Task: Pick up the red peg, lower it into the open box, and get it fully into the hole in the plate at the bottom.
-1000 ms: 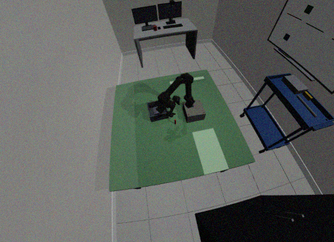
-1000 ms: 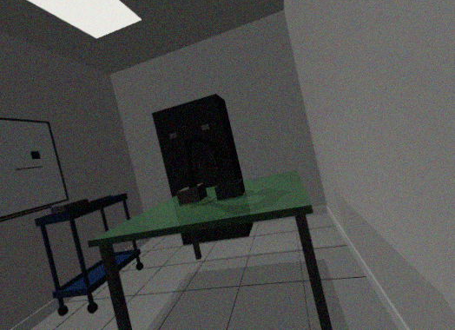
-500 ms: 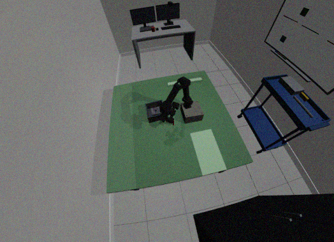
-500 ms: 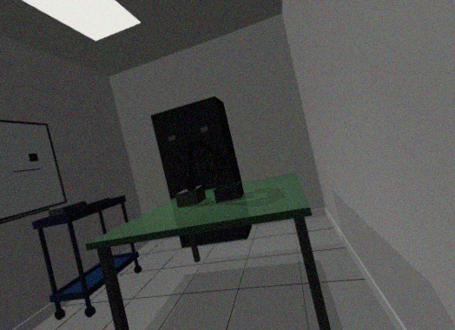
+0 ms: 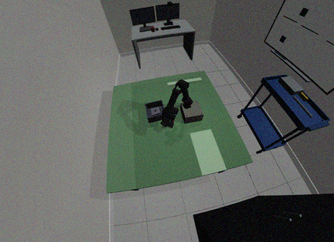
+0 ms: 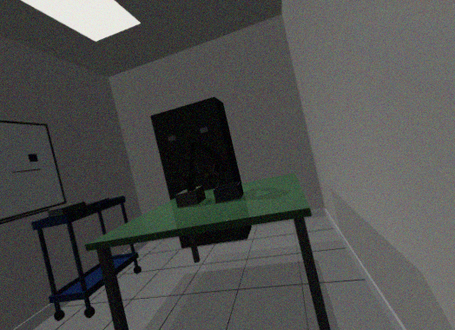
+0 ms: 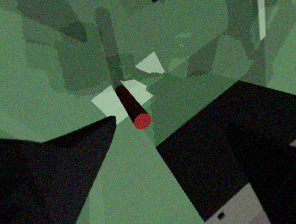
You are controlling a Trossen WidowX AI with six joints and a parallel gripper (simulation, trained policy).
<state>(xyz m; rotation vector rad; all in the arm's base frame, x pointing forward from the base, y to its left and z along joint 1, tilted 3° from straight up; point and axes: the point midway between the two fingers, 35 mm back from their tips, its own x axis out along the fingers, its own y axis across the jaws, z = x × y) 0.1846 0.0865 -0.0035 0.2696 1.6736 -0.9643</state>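
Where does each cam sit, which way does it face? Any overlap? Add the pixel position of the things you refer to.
Top: high over the green table (image 5: 166, 156) (image 6: 243, 214), looking steeply down; arm and gripper (image 5: 167, 122) show.
Exterior: low beside the table, facing the black cabinet (image 5: 264, 220) (image 6: 195, 148); arm hardly readable against it.
Wrist: on the hand, looking past its open fingers down at the red peg (image 7: 142, 121).
Top and exterior share table, cabinet, blue cart (image 5: 266, 128) (image 6: 82, 285).
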